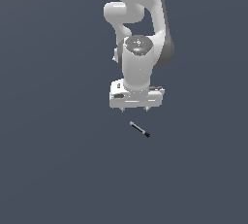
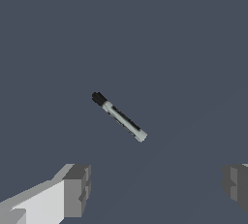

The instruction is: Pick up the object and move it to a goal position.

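- Grey, blocky fingertips (image 2: 76,191) of the white gripper (image 2: 157,189) stood nearest in the wrist view, one at each side of the picture, with a wide gap of bare floor between them; the fingers were spread open and held nothing.
- Beyond the fingertips in the same view lay the small thin rod with a grey-silver shaft and a black tip (image 2: 119,117), set on a slant, apart from both fingers and touching neither.
- The rod had a dark stripe along its pale shaft, and its black tip pointed away from the gripper.
- The flat dark blue-grey floor (image 2: 193,48) filled the rest of the wrist view, plain and without marks.
- In the exterior view the rod (image 1: 139,129) lay on the floor (image 1: 48,169) just below the gripper (image 1: 135,108) in the picture, a little toward the exterior view's right, with its black tip at the lower right end.
- The two short fingertips showed under the wide white gripper body as small points, well apart from each other, and the rod was much shorter than this body.
- Behind the gripper rose the white, rounded arm of the robot (image 1: 138,19), with a grey round cap on its wrist joint, and it reached up to the upper edge of the picture.
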Available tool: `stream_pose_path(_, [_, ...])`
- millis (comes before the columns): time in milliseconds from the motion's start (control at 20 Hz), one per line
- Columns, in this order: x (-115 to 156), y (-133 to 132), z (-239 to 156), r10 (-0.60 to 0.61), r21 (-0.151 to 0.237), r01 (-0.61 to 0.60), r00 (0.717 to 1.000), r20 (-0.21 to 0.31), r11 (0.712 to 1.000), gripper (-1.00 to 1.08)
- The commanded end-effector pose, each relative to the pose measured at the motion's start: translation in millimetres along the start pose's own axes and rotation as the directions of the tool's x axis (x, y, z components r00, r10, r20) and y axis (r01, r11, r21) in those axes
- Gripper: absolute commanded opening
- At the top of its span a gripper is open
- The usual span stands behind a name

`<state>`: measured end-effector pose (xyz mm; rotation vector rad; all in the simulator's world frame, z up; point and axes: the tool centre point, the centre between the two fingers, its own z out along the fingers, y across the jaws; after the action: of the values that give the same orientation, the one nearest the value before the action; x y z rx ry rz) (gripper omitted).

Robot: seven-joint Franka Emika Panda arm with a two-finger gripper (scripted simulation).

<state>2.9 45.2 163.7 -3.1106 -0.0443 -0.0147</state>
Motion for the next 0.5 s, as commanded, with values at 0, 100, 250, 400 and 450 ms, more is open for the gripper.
stream_pose_path(0, [0.6, -0.7, 2.6, -0.020, -0.002, 0.020, 1.000, 0.001, 1.000, 1.00])
stream_pose_path(100, [1.4, -1.6, 5.8, -0.046, -0.003, 0.046, 0.999, 0.002, 0.999, 1.00])
stream_pose_path(250, [2.9, -3.0, 11.7, -0.096, -0.007, 0.096, 0.995, 0.003, 0.995, 1.00])
stream_pose_path(400, [4.9, -5.0, 19.6, -0.160, -0.011, 0.160, 0.987, 0.006, 0.987, 1.00])
stream_pose_path(450, [5.6, -5.8, 22.6, -0.184, -0.013, 0.184, 0.983, 0.007, 0.983, 1.00])
